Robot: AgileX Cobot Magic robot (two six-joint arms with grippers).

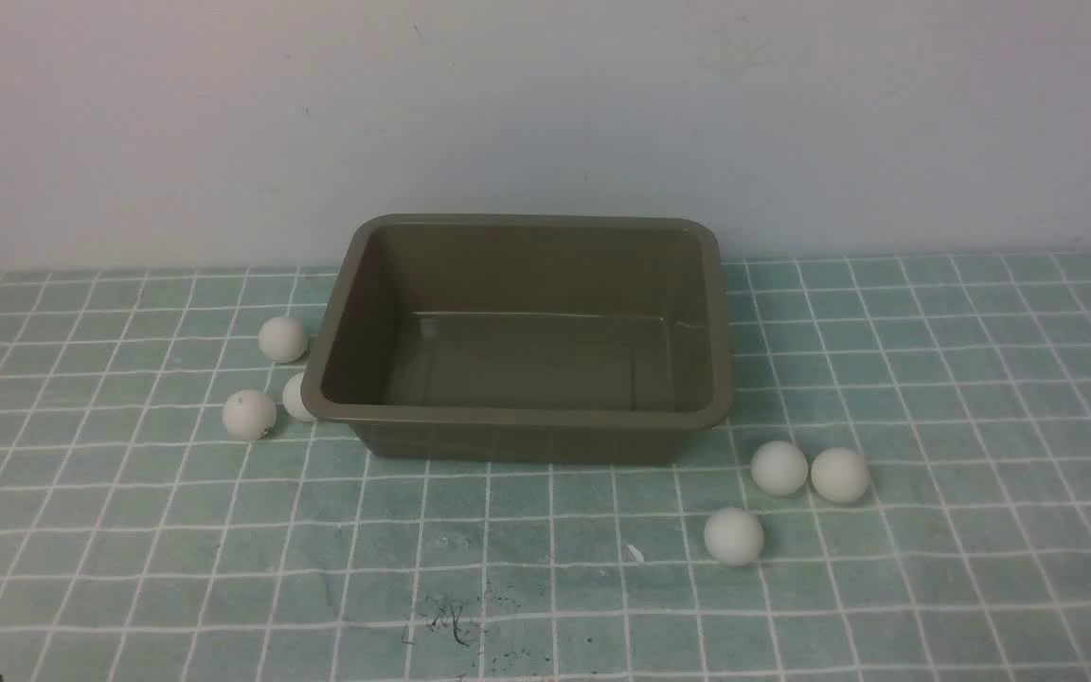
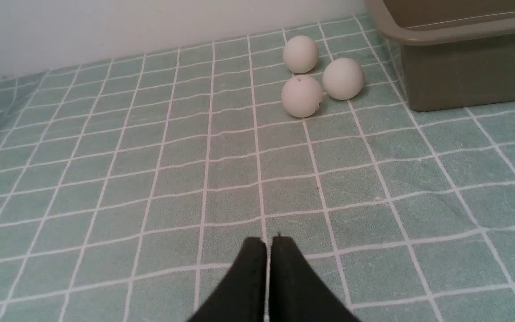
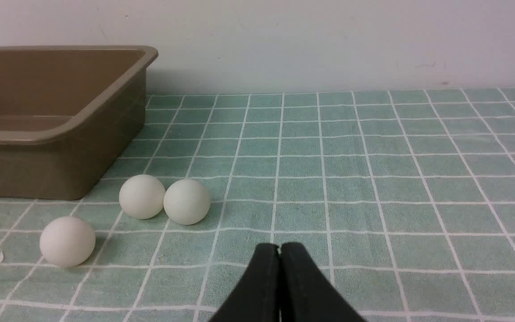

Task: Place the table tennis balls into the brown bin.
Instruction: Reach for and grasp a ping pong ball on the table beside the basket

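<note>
Table tennis balls (image 1: 733, 536) all lie on the teal cloth (image 1: 934, 398), none inside the brown bin (image 1: 527, 414), whose floor is bare; we judge the task not begun, with six to move. Our left gripper (image 2: 268, 241) is pressed shut on nothing; well ahead of its tips three of them cluster, the bin's corner just beyond. Our right gripper (image 3: 280, 247) is likewise closed and empty; near ahead sit two side by side, a third toward the bin, the bin farther on. White grid lines cross the slightly wrinkled cloth, with dark scuffs (image 1: 451, 620); beyond everything stands a plain pale wall (image 1: 545, 114)
</note>
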